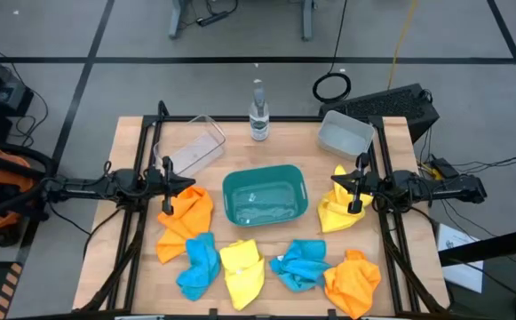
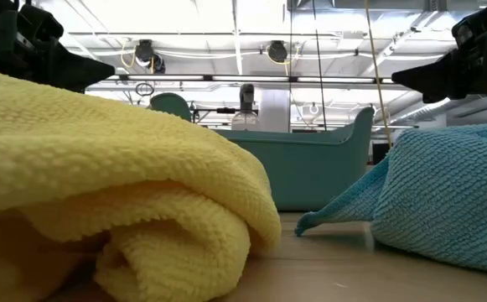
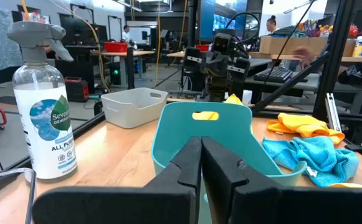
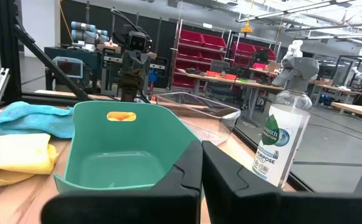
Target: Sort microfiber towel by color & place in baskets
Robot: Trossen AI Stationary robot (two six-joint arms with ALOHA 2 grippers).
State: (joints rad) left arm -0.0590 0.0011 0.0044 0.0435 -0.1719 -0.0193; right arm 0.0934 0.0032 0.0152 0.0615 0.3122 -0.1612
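The teal tub [image 1: 265,196] stands mid-table, with the clear tub [image 1: 191,147] at the far left and the pale grey tub [image 1: 345,133] at the far right. Several towels lie crumpled on the wood: orange [image 1: 186,220], blue [image 1: 197,264], yellow [image 1: 242,272], blue [image 1: 300,264], orange [image 1: 353,281] and yellow [image 1: 336,210]. My left gripper [image 1: 192,185] is shut and hovers left of the teal tub, above the orange towel. My right gripper [image 1: 333,181] is shut and hovers right of the tub, above the yellow towel. Both point level at the teal tub [image 3: 205,134] [image 4: 121,146].
A clear spray bottle [image 1: 258,111] stands at the far middle edge, between the clear and grey tubs. The black frame rails [image 1: 155,133] run along both table sides. In the low view, a yellow towel [image 2: 101,176] and a blue towel [image 2: 453,193] fill the foreground.
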